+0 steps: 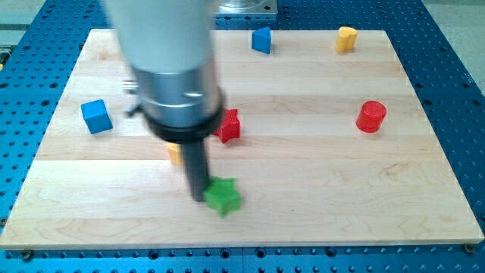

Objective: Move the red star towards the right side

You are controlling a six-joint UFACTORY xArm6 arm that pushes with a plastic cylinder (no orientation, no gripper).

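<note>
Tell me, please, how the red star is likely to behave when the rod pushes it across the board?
The red star looks squat and flat-based, so it should slide, not tip. Its notched outline may make it twist off my tip. The wooden board looks smooth, so it probably moves easily.

Bright, even light falls from overhead across the pale wooden board (303,167); shadows under the blocks are short and soft. The large grey arm housing (163,53) is smeared and out of focus. The blue perforated table (455,68) shows mild sheen.
</note>
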